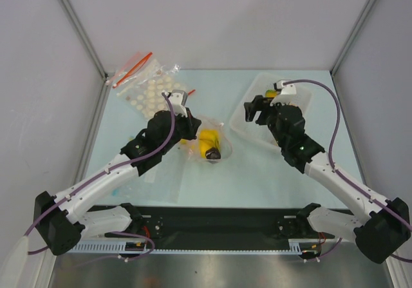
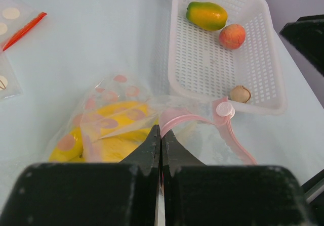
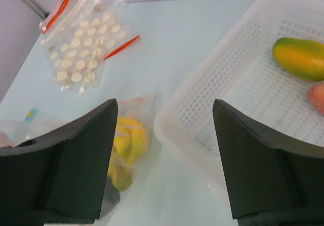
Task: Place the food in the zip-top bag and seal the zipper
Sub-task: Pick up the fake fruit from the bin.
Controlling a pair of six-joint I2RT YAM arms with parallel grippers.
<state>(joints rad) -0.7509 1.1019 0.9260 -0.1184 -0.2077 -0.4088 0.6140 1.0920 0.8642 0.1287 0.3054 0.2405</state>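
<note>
Left pincer (image 1: 194, 131) at the zip-top bag (image 1: 224, 132) with yellow banana bunch (image 1: 207, 138) inside, right pincer (image 1: 256, 112) over white basket (image 1: 261, 85)

Readable text: none that I can make out in any view.
On the zip-top bag (image 2: 116, 112), just ahead of my left hand (image 2: 160, 131): pale pink dots only, no letters or numbers.
On the basket (image 2: 212, 54), ahead and to the right of my left hand: plain white perforated plastic, no label I can read.
On the bag of cream discs (image 3: 81, 39), far ahead and to the left of my right hand (image 3: 164, 109): rows of round discs and red strips, no print I can read.
On both hands: plain black fingers, no marking legible.
</note>
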